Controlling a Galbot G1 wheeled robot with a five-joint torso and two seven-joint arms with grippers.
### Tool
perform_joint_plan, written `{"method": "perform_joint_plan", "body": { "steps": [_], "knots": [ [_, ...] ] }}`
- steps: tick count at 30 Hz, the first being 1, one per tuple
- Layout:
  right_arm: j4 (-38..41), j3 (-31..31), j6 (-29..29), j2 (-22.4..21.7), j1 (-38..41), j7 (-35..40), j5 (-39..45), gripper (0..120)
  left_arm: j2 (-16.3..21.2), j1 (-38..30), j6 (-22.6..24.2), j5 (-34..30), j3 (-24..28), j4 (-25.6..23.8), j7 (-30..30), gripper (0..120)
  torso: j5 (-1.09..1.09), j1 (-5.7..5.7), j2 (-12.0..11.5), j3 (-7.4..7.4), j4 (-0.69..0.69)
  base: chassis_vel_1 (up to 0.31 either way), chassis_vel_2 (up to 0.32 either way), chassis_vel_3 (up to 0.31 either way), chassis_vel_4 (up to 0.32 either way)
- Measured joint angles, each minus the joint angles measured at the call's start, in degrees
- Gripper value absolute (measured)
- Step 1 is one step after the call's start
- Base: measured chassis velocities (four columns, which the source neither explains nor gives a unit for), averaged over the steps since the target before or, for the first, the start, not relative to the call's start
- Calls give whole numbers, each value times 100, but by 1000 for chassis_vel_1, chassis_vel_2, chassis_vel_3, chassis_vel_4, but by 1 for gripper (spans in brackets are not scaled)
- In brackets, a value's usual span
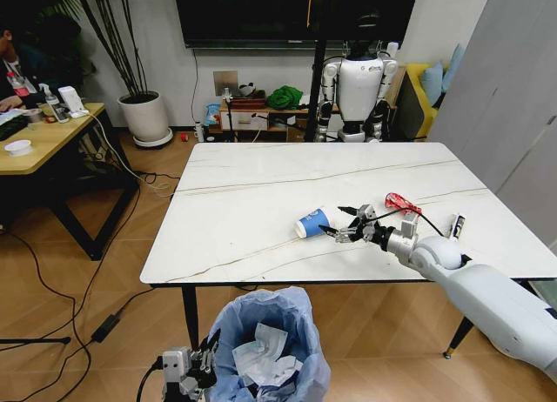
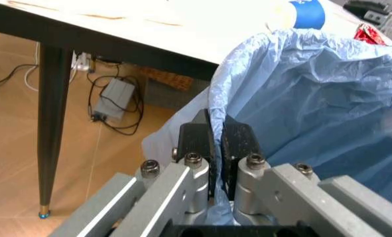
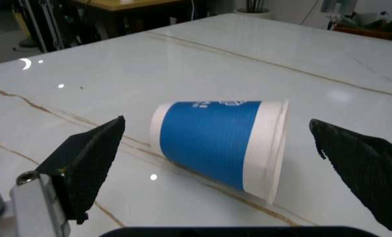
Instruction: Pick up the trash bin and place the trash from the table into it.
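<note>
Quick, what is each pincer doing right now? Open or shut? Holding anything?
Left pincer: shut on the trash bin's blue bag rim.
Right pincer: open, holding nothing, with the paper cup lying between its fingers.

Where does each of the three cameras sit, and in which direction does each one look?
Head view: high on the robot, looking forward and down at the table, the trash bin, the right gripper and the left gripper.
Left wrist view: on the left arm below the table edge, facing the bin's blue bag, with its fingers shut on the bag.
Right wrist view: on the right arm, low over the tabletop, facing the paper cup between open fingers.
All three views share the cup.
</note>
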Motion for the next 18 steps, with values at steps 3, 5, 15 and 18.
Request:
{"method": "perform_joint_plan", "body": {
  "steps": [3,5,15,18],
  "knots": [
    [-226,-31,28,93,35,-91,-73,100,-18,-22,2,-11,6,23,-5,0,1,0,0,0,0,0,0,0,0],
    [-494,-75,51,210,108,-173,-125,100,-23,-29,5,-29,-1,35,-10,0,1,0,0,0,0,0,0,0,0],
    [-1098,-337,149,445,413,-374,-217,100,-66,-53,8,-62,-55,81,-17,0,0,0,0,0,1,0,0,0,0],
    [-1079,-364,163,448,418,-395,-217,100,-74,-69,8,-68,-54,94,-20,0,0,0,0,0,1,0,0,0,0]
  ]
}}
